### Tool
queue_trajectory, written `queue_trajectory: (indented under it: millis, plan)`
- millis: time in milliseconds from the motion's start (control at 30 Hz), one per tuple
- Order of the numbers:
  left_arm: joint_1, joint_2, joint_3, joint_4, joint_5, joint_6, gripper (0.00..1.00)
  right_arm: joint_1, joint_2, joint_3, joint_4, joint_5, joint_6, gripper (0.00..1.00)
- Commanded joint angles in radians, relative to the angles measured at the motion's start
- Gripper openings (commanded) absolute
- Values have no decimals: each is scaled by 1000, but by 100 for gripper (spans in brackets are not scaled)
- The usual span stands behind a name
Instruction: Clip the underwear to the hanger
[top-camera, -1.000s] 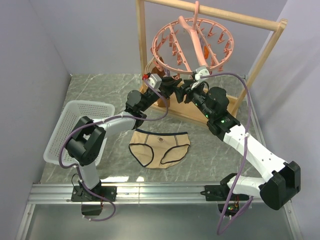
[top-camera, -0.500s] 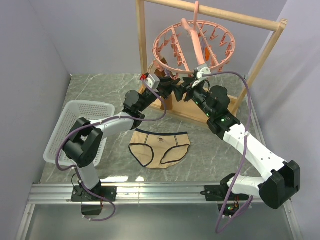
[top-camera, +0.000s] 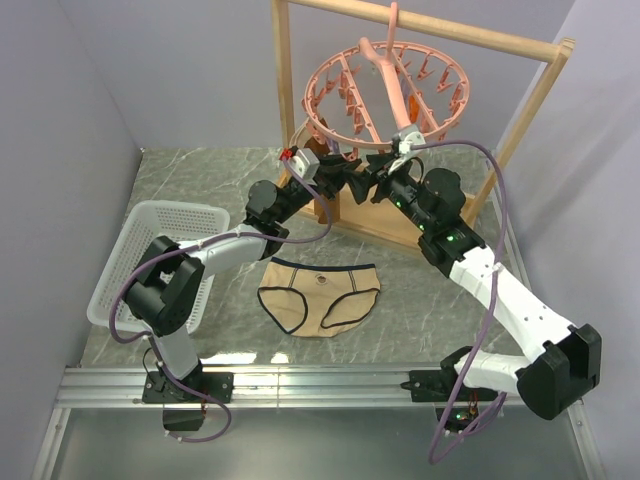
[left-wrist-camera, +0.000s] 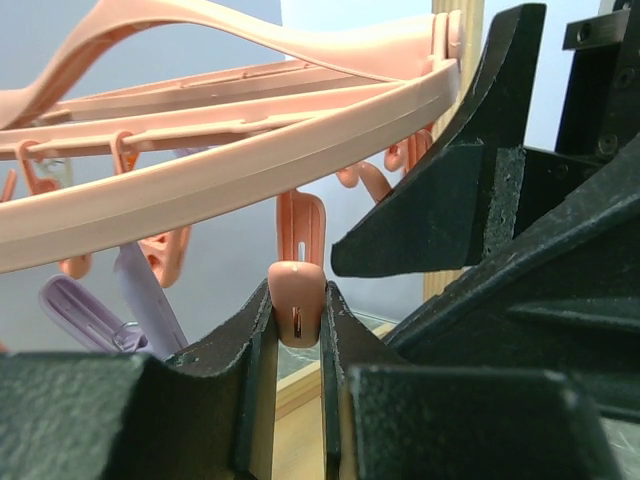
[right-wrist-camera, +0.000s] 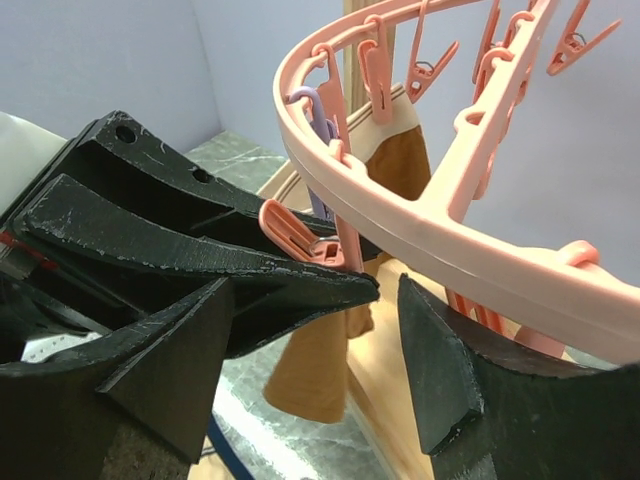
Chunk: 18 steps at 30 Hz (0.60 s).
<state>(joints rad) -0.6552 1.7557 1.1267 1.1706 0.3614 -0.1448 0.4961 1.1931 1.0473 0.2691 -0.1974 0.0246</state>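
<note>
The underwear (top-camera: 320, 297), light tan briefs with black trim, lies flat on the marble table between the arms, with no gripper touching it. The salmon-pink hanger (top-camera: 385, 85) hangs by its hook from the wooden rack. My left gripper (top-camera: 337, 165) is at the ring's near-left underside. In the left wrist view (left-wrist-camera: 297, 305) it is shut on one pink clip peg (left-wrist-camera: 296, 285) under the ring (left-wrist-camera: 230, 170). My right gripper (top-camera: 378, 172) is open right beside it. In the right wrist view (right-wrist-camera: 315, 370) its jaws stand wide below the ring (right-wrist-camera: 400, 225), holding nothing.
The wooden rack's bar (top-camera: 460, 35), left post (top-camera: 285, 90) and base board (top-camera: 400, 222) stand at the back. A white basket (top-camera: 150, 255) sits at the left. A brown cloth (right-wrist-camera: 330, 380) hangs from the hanger behind the grippers. Purple pegs (left-wrist-camera: 80, 310) hang nearby.
The hanger ring has hardly moved. Both grippers have also hardly moved. The underwear has not moved.
</note>
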Motion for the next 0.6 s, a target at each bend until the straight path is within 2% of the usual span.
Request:
queue_trajectory:
  millis: [0, 300, 567]
  plan:
    - [-20, -19, -7, -29, 88, -18, 0, -22, -69, 48, 38, -20, -15, 73]
    - [-18, -13, 4, -43, 102, -27, 0, -45, -116, 19, -14, -17, -15, 75]
    - [-18, -16, 13, -68, 116, -21, 0, -41, -35, 65, -11, -16, -11, 76]
